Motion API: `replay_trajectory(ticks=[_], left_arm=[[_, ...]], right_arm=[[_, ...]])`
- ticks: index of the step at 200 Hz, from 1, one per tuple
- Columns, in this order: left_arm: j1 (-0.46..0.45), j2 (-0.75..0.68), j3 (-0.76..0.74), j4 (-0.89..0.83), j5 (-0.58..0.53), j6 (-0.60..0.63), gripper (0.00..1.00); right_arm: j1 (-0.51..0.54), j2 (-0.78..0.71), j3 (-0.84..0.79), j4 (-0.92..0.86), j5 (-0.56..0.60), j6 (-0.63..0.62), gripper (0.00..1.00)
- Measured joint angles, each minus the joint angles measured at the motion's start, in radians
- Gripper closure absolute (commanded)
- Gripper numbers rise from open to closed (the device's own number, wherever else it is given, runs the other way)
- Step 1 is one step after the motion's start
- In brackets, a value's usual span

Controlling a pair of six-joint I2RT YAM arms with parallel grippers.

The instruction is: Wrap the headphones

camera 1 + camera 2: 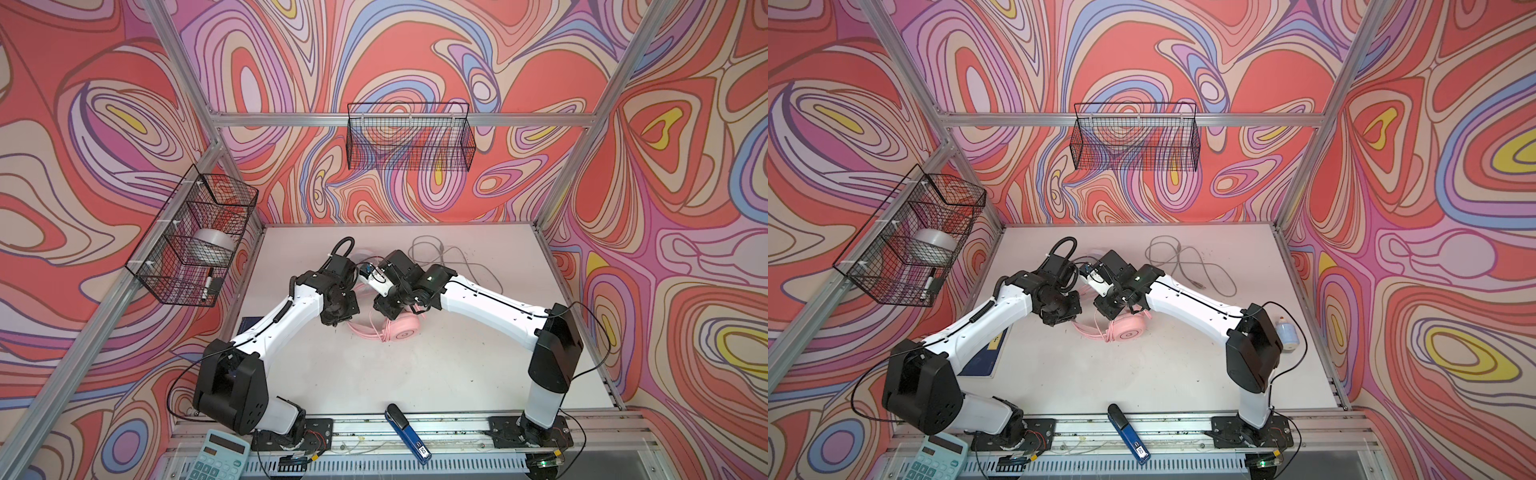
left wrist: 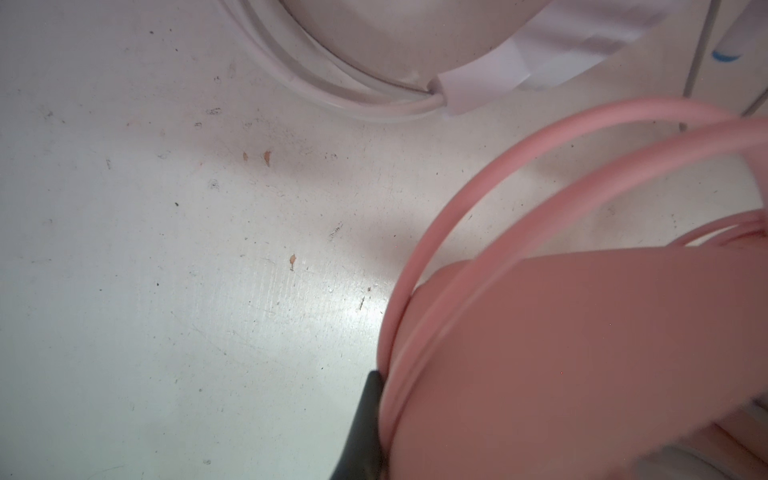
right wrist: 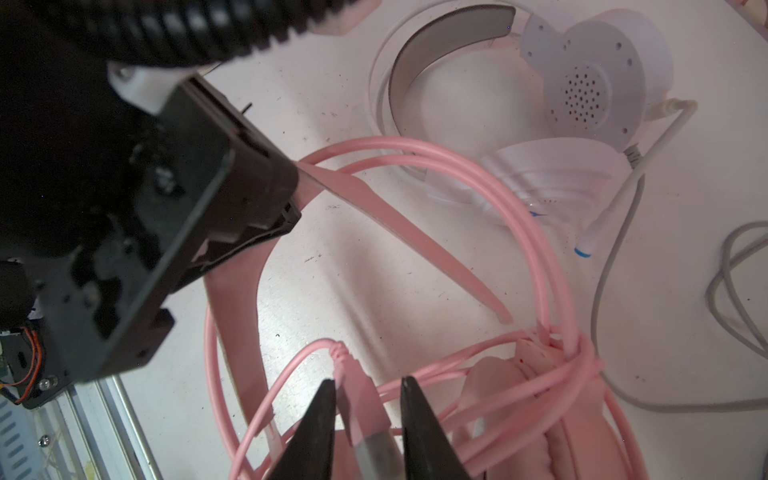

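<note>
At table (image 1: 457, 365) centre, facing | left end effector (image 3: 295, 187) clamps pink headset (image 1: 401, 330) | right end effector (image 3: 368, 381) slightly parted

The near headset (image 1: 405, 330) lies at the middle of the table (image 1: 457, 374), the far headset (image 3: 598, 79) just behind it, and the far one's loose cable (image 3: 595, 299) sprawls from there toward the back right corner. A stapler (image 1: 407, 432) lies across the front edge near its middle, a calculator (image 1: 220, 457) past the front left corner, a bottle (image 1: 1286, 332) stands at the right edge, and a flat pad (image 1: 984, 361) lies by the left edge. A wire basket (image 1: 178, 286) on the left wall holds a tape roll (image 1: 212, 245) and a marker (image 1: 208, 284); another basket (image 1: 411, 162) hangs on the back wall.
</note>
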Motion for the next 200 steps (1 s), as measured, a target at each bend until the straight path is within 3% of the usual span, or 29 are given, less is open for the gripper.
replay_trajectory(ticks=[200], left_arm=[[0.000, 0.010, 0.000, 0.000, 0.022, -0.010, 1.00]], right_arm=[[-0.026, -0.010, -0.014, 0.035, -0.018, 0.027, 0.59]])
